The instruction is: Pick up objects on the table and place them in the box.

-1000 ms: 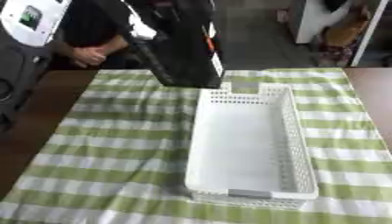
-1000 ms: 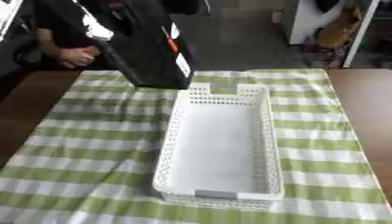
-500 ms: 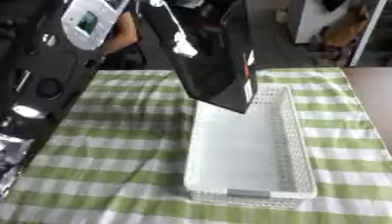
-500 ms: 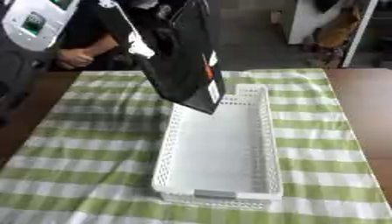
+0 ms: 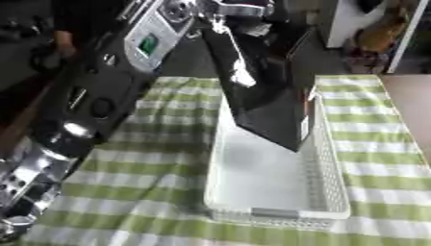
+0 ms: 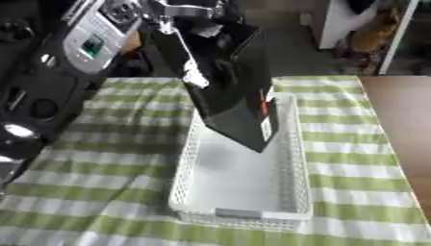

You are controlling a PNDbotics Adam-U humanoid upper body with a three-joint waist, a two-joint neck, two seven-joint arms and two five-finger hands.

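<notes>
A tall black box [image 6: 229, 91] with a white and red label near its lower corner hangs tilted over the white mesh basket [image 5: 335, 158]. Its lower corner hangs above the basket, by the right wall. My left hand [image 5: 229, 10] grips the box from its top, fingers curled down over its face. The left arm [image 5: 101, 96] stretches from the lower left corner up to the top middle. The basket's near half is bare white floor. My right hand shows in neither view.
A green-and-white striped cloth [image 6: 109, 168] covers the table, with bare brown wood [image 6: 404, 120] at the right edge. My left arm hides much of the cloth's left side. Furniture and clutter stand beyond the far edge.
My left arm has swung right and forward, carrying the black box from beyond the basket's far left corner to over the basket, and lowered it so its corner is above the basket.
</notes>
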